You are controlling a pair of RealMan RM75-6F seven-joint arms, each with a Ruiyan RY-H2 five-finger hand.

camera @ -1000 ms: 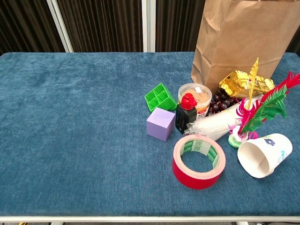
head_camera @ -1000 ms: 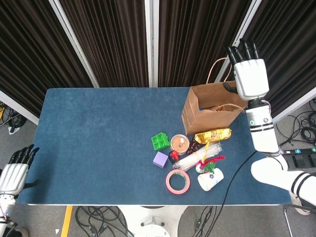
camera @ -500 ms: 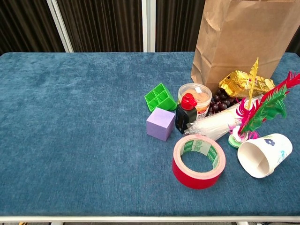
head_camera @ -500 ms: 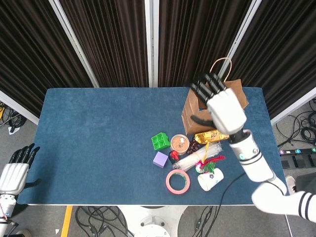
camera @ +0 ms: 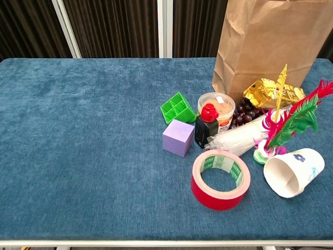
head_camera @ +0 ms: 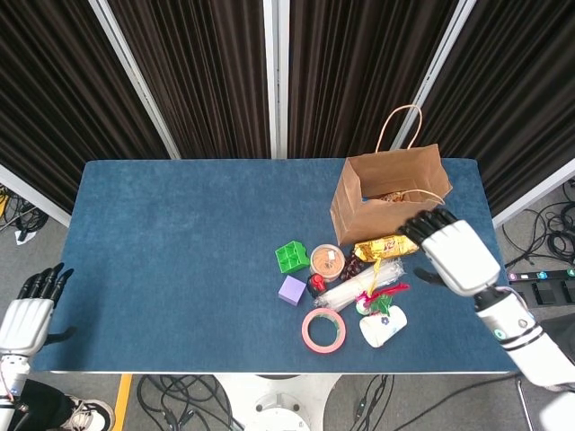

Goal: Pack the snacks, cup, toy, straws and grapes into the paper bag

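Bag point(head_camera: 388, 191): the brown paper bag stands open at the far right of the table point(head_camera: 180, 260). Something lies inside it, but I cannot tell what.
Gold snack point(camera: 269, 92): lies on the table, touching the front of the bag. Not packed.
Grapes point(camera: 244, 113): dark ones, between the round tub point(camera: 217, 108) and the gold snack. Not packed.
Straws point(camera: 240, 137): a clear bundle lying just behind the red tape point(camera: 220, 178). Not packed.
Toy point(camera: 285, 124): the one with pink and green feathers stands by the cup. Not packed.
Cup point(camera: 293, 171): white paper cup on its side near the front right edge. Not packed.
Right hand point(head_camera: 451, 251): above the table just right of the gold snack, holding nothing. Its fingers look a bit apart and point toward the bag.
Left hand point(head_camera: 27, 316): off the table's left front corner, holding nothing, fingers a bit apart.
Other things: a green block point(camera: 177, 107), a purple cube point(camera: 178, 137) and a small bottle point(camera: 207, 125) with a red cap sit near the pile.
How far: I think the job has only just begun, as almost everything is out on the table.
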